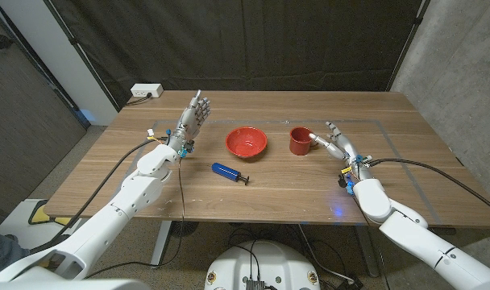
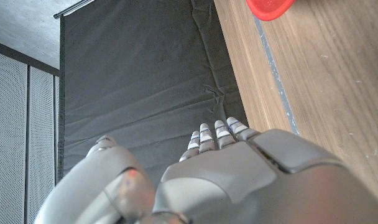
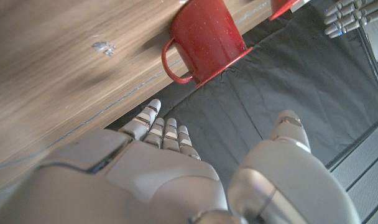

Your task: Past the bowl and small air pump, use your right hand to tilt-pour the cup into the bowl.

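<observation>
Red cup [image 1: 300, 140] stands upright on the counter [image 1: 390, 161], right of the red bowl [image 1: 246, 142], handle toward my right hand [image 1: 335, 142]. That hand's fingers [image 3: 167, 134] are spread, gripping nothing. My left hand [image 1: 190, 119] is raised, open, empty.

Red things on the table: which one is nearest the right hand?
The red cup, standing upright with its handle toward the right hand. The red bowl is wider, shallower and sits further off, toward the table's middle.

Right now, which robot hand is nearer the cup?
Right. The right robot hand is just beside the cup, fingers by its handle, not gripping. The left robot hand is raised across the table, beyond the bowl.
</observation>
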Controlling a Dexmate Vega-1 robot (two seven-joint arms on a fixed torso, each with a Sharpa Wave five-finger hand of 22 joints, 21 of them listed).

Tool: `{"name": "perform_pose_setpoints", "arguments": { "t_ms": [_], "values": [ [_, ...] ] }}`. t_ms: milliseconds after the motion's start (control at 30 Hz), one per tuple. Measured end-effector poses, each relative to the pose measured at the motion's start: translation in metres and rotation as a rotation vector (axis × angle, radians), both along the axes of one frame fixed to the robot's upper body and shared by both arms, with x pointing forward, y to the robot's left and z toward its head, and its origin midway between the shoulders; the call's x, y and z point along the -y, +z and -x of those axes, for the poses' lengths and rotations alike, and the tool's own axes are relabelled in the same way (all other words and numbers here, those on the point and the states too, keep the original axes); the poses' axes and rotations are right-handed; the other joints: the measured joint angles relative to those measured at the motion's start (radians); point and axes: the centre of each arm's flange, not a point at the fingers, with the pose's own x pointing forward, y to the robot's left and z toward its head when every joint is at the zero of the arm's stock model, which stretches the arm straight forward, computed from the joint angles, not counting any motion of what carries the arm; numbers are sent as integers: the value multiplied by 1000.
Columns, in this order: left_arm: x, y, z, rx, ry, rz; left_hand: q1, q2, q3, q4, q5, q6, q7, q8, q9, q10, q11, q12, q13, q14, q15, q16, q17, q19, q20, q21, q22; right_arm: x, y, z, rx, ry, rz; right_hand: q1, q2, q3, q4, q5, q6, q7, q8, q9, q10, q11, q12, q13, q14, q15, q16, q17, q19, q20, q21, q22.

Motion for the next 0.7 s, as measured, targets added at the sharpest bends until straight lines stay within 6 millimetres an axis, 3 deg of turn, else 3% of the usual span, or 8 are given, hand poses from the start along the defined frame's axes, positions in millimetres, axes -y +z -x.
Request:
{"name": "perform_pose_setpoints", "arguments": {
  "t_ms": [700],
  "values": [
    [8, 0, 1, 1, -19, -4, 0, 0, 0, 0, 0, 6, 2, 0, 0, 2, 2, 0, 0, 5, 5, 0, 0, 4, 4, 0, 0, 3, -11, -15, -96, -87, 116, 0, 0, -13, 2, 7, -21, -2, 0, 0, -11, 0, 0, 0, -6, 4, 0, 0, -11, 0, 0, 0]
  ]
}}
